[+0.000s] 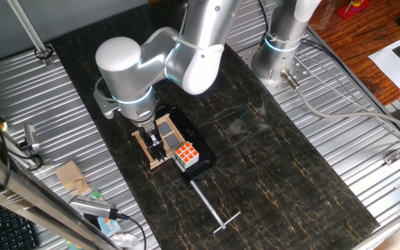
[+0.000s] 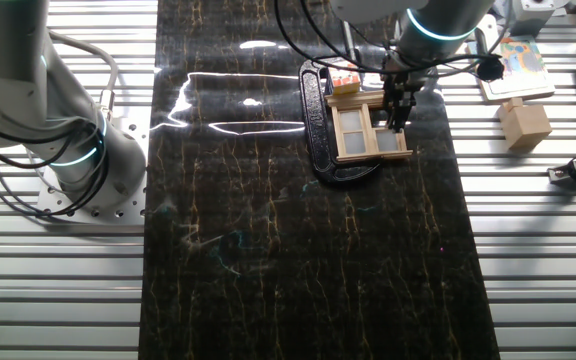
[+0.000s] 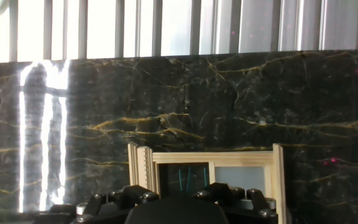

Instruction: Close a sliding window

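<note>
Worktop (image 1: 283, 173) of dark marbled stone carried everything, with ribbed metal on either side of it. Over its left part in one fixed view hung the silver arm (image 1: 127, 66), bent down so that its wrist covered the work. Under the wrist lay a black clamp whose long screw and handle (image 1: 210, 208) stuck out toward the near edge. On that clamp sat the sliding window (image 2: 363, 130), a small square of pale wood with cross bars. A coloured cube (image 1: 186, 155) stood just beside the frame, touching or nearly touching it. Smallest of all, the pincer (image 2: 398, 105) had its dark fingers down at the right side of the frame in the other fixed view, near the sash.

Whether the fingers were spread or pinched on the wood I could not tell: one fixed view hid them behind the wrist, and the hand view showed only the dark body of the pincer low in the picture, with the window's top rail just above it.

As for progress, the hand view showed a darker pane beside a paler one, which suggested the sash was not yet fully across. By my reckoning the reach was done and the slide itself was left or only part made.
</note>
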You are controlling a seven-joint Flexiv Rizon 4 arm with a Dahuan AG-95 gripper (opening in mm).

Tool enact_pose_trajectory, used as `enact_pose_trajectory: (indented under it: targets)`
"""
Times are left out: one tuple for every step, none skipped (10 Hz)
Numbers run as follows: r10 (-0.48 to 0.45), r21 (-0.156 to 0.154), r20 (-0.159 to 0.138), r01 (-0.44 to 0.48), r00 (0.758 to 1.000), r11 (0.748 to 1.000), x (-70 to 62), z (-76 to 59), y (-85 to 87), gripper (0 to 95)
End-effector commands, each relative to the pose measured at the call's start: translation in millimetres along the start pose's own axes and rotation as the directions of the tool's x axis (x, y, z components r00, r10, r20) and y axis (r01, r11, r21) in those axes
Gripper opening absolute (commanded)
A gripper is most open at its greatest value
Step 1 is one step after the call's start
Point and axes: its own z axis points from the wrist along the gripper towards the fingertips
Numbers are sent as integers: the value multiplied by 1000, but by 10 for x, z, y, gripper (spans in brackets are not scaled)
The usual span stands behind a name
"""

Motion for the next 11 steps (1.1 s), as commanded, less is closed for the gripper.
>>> enact_pose_trajectory:
  targets:
    - [-3,-3,-1,3,1000,1000,-3,17,3,950]
    - [-3,-4,-1,3,1000,1000,-3,24,6,950]
    - [-3,-6,0,3,1000,1000,-2,30,10,950]
    - [-3,-7,0,3,1000,1000,-1,37,18,950]
    - [-4,-8,0,4,1000,1000,-1,41,20,950]
    - [-6,-9,0,6,1000,1000,0,48,22,950]
    - [-3,-4,2,3,1000,1000,1,52,20,950]
    - [-1,-4,4,1,1000,1000,1,54,20,950]
    - [-2,-5,4,2,1000,1000,1,70,16,760]
    - [-4,-5,5,4,1000,1000,1,83,13,760]
    - [-8,-5,6,8,1000,1000,0,96,10,760]
